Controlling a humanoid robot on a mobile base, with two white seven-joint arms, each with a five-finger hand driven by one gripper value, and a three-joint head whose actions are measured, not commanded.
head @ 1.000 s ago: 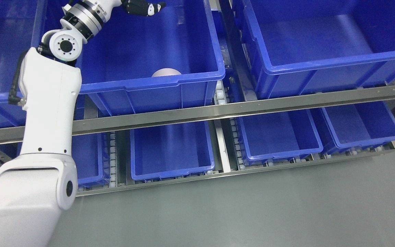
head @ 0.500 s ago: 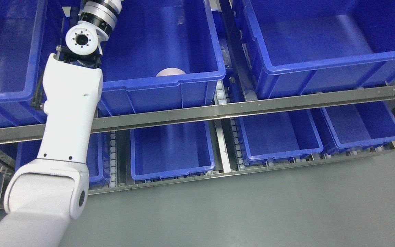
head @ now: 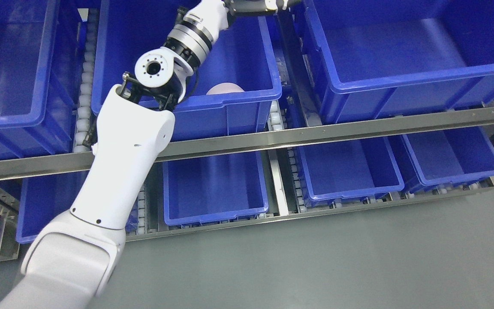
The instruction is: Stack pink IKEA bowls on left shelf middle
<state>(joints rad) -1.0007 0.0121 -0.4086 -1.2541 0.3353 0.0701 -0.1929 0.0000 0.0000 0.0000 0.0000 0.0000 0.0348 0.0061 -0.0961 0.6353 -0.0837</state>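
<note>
The left arm (head: pixel 131 128) is reaching up from the lower left and across the middle blue bin (head: pixel 247 92), and its left hand (head: pixel 268 3) is lying at the top edge of the view, so that only a dark part of it is showing; I cannot tell how far it is open or whether it is holding anything. The right arm is not appearing at all. I am judging that the step in hand is drawing the hand away from the bin, and not a grasp or a release near the bowl. The pink bowl (head: pixel 224 88) is sitting well below the hand and a little to its left, inside the bin, close behind the front wall. Only a pale rounded top is showing above the rim, smooth and matt, so it is seeming to lie upside down; whether it is one bowl or a stack, I cannot say. The next move is probably calling for the hand to come down and back toward this front wall.
</note>
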